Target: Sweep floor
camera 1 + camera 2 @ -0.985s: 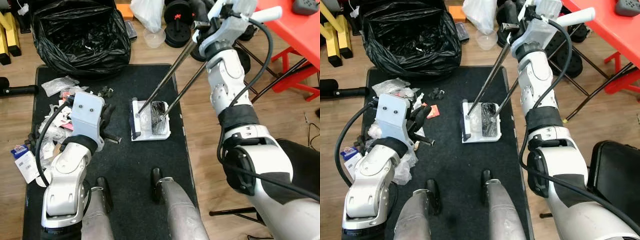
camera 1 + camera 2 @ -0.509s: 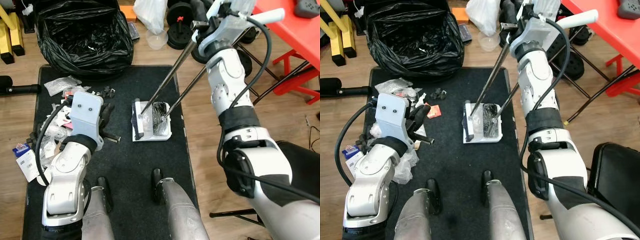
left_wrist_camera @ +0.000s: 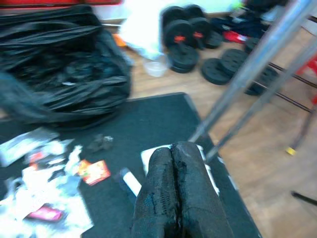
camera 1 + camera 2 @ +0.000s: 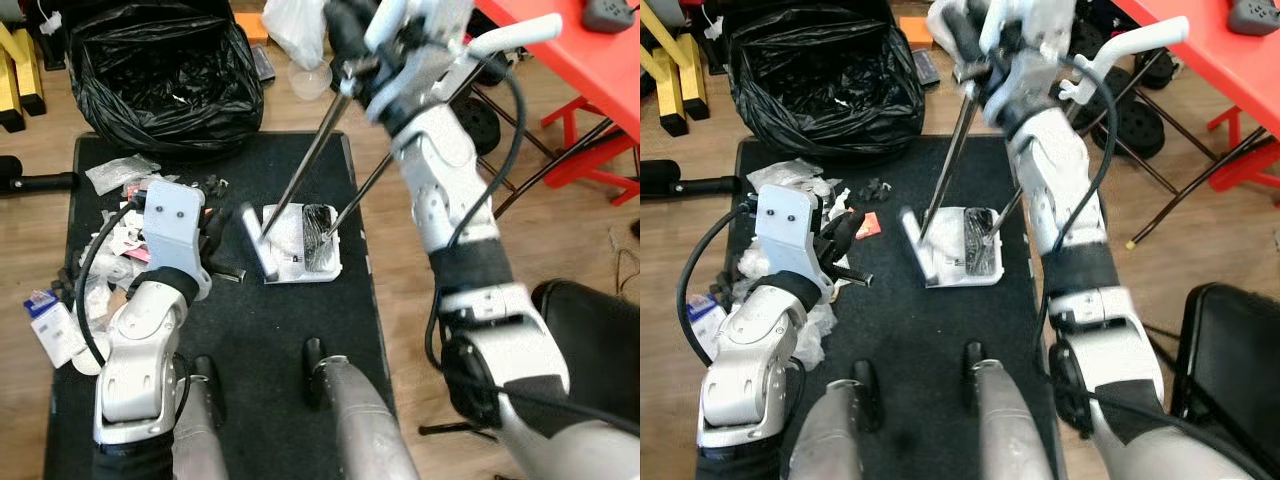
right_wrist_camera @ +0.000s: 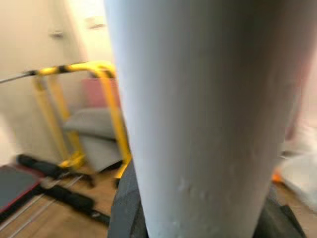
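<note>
A white dustpan (image 4: 302, 262) holding crumpled clear plastic and a dark item lies on the black mat (image 4: 250, 340). The broom's brush head (image 4: 258, 243) is tilted at the pan's left edge, and its metal pole (image 4: 305, 165) slants up to my right gripper (image 4: 392, 52), raised high and shut on the handle; a white grip (image 5: 198, 119) sits close in the right wrist view. A second pole (image 4: 362, 188) rises from the pan. My left gripper (image 3: 171, 151) hovers shut and holds nothing, beside the litter pile (image 4: 115, 235) of wrappers on the mat's left.
An open black trash bag (image 4: 160, 70) stands behind the mat. A plastic cup (image 4: 308, 78) and weight plates (image 3: 188, 34) lie on the wood floor beyond. A red table (image 4: 590, 60) with metal legs is at the right, a black chair (image 4: 600, 330) lower right.
My right arm has swung left, blurred with motion. The broom pole now stands steeper and the brush head has tipped toward the pan's left edge. The left arm has barely moved.
</note>
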Controlling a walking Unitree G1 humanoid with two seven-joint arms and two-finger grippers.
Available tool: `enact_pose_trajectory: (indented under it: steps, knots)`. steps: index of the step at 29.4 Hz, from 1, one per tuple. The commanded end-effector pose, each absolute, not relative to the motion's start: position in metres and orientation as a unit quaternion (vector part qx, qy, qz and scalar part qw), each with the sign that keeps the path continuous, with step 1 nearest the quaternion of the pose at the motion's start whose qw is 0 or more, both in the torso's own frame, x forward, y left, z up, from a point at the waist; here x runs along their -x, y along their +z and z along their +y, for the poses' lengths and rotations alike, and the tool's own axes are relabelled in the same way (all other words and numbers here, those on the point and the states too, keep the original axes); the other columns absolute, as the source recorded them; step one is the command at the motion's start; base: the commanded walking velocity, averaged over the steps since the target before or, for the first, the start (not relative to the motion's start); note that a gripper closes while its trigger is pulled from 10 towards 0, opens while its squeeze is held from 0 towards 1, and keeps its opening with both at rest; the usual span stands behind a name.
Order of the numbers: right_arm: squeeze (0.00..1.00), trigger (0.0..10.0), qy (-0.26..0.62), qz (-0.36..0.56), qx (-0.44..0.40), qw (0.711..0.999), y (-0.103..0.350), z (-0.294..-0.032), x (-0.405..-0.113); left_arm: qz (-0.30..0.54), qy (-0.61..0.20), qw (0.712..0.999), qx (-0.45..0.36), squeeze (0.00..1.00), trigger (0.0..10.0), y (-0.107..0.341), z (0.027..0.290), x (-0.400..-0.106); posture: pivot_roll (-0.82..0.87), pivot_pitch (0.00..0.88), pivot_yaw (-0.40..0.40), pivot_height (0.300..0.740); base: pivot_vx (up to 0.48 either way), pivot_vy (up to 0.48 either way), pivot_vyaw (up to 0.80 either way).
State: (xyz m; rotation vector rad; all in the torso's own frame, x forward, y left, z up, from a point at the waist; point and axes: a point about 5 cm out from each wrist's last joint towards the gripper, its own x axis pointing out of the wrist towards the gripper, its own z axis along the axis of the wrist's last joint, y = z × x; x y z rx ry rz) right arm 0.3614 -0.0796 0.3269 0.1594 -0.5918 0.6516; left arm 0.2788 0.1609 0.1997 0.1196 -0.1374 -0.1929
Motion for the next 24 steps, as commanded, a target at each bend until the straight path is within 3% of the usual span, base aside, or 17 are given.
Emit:
enact_pose_trajectory:
  steps: [1,7,11,16,24]
  knots:
    - [0.00,10.0,0.341,-0.329,-0.083,0.877,0.344,-0.079,-0.346,-0.052,-0.032,0.997,-0.039,0.00,10.0,0.191,0.167,-0.278,-0.14,0.277,-0.164,0.740,0.000,0.000,0.79]
    - [0.00,10.0,0.349,-0.323,-0.044,0.878,0.344,-0.096,-0.329,-0.053,-0.043,0.997,-0.020,0.00,10.0,0.191,0.166,-0.280,-0.13,0.244,-0.160,0.740,0.000,0.000,0.79]
    - [0.00,10.0,0.336,-0.307,-0.036,0.890,0.335,-0.106,-0.325,-0.062,-0.052,0.996,-0.022,0.00,10.0,0.194,0.164,-0.279,-0.12,0.227,-0.151,0.740,0.480,0.000,0.79]
    - [0.00,10.0,0.337,-0.291,-0.031,0.895,0.325,-0.110,-0.321,-0.067,-0.066,0.996,-0.001,0.00,10.0,0.197,0.159,-0.279,-0.11,0.223,-0.142,0.740,0.000,0.000,0.79]
    - [0.00,10.0,0.416,-0.261,0.004,0.871,0.312,-0.110,-0.301,-0.044,-0.079,0.996,0.000,0.00,10.0,0.186,0.152,-0.273,-0.10,0.217,-0.133,0.740,0.000,0.000,0.79]
